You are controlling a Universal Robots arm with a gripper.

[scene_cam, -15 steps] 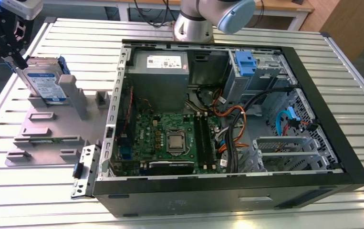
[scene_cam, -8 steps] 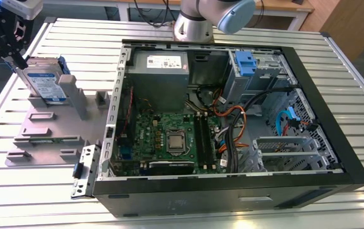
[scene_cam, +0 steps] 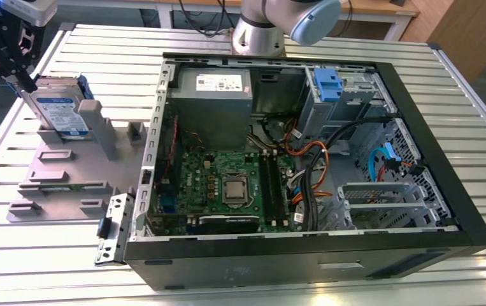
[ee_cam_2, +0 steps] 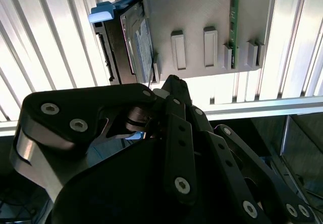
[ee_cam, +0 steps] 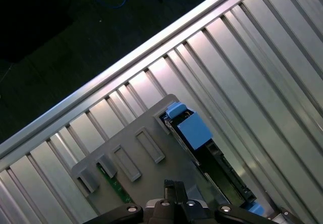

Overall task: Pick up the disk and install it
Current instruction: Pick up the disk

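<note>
Gripper hangs over the exterior view's left end of the table, near the table's far edge. Claw looks pressed together with nothing in it; the linkage narrows to one tip in both wrist views.

The disk stands upright on its long edge in a slot of the grey fixture plate, label face out, blue bracket along its far side. The claw tip is just beside the disk's outer end. Can't tell if it touches, and it is not clamped on it. In the second wrist view the disk sits at the plate's edge, with open slats on its outer side. In the first wrist view the disk is seen edge-on, blue bracket up, at the corner of the plate. Bare slats run past it to the table rim, with dark floor beyond.

Other slots on the plate have low ribs; a green circuit strip lies in one.

The open computer case lies on its side just beside the fixture toward the exterior view's right, top open. Inside are a grey power-supply box at the far wall, a blue latch at the far drive bay, the motherboard low in the middle, and loose cables beside it. The arm base stands behind the case. The table is ribbed aluminium, with free slats around the case. Wooden furniture stands at the far right.
</note>
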